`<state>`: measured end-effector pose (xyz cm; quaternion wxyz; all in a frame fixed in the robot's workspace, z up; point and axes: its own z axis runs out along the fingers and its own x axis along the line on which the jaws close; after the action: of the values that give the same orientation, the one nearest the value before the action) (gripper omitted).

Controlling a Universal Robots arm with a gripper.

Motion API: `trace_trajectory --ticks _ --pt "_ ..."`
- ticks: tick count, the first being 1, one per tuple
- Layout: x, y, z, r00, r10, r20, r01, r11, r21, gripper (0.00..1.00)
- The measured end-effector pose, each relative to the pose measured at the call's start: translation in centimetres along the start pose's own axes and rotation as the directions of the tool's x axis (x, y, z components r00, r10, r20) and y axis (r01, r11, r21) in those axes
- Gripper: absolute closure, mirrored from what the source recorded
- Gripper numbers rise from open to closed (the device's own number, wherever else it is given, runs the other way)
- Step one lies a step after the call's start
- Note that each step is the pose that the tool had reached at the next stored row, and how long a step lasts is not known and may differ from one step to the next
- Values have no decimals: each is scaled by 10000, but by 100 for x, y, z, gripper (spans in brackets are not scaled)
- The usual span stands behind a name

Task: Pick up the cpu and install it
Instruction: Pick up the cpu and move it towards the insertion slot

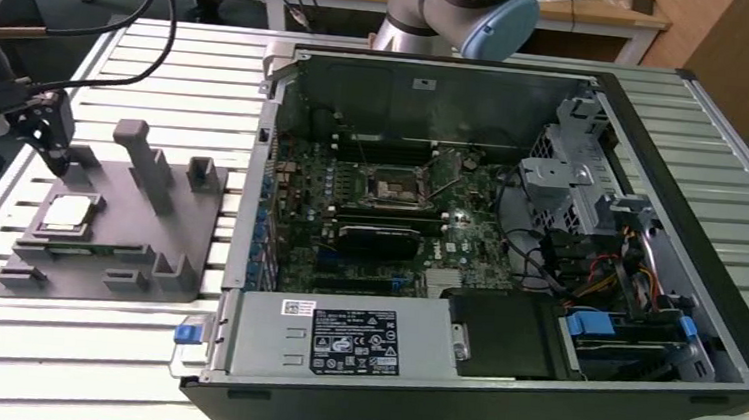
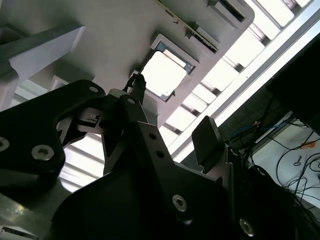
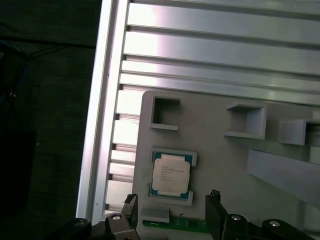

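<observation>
The slatted aluminium surface carries an open computer case, with its motherboard exposed and the dark socket frame near the middle of the board. In the exterior view, the grey tray with upright posts lies at 9 o'clock from the case. The cpu lies flat in a shallow pocket of that tray, silver top up, at 8 o'clock from the tallest post and well apart from the socket frame. The claw hangs close over the tray, at 11 o'clock from the chip in the exterior view. In the first wrist view its fingertips stand apart, the gap wider than the chip, and they hold nothing. The pick-up is therefore not yet done. Probable faults from this position:

- If the approach is off-centre, one fingertip may land on the pocket's raised lip or on the chip's top instead of beside its edge.
- If closure is uneven, the thin chip may tip or skew in the grasp.
- A skewed chip would likely sit crooked over the socket frame and could damage the contacts.
- The posts stand near the claw and may be struck during sideways travel.
</observation>
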<state>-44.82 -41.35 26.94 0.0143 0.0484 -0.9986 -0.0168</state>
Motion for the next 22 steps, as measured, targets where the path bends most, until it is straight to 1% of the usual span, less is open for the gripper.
trace_trajectory --ticks 6,9,12,17,22 --pt "-1 -1 28 10000 -1 1 1 10000 0 36" --pt "-3 -2 57 10000 1 0 -1 10000 2 36" --pt "-10 -5 112 10000 39 2 -39 10000 2 36" --pt "-24 -9 201 9990 449 15 -449 9990 -9 36" --pt "-29 -13 293 9989 474 15 -474 9989 -9 36"
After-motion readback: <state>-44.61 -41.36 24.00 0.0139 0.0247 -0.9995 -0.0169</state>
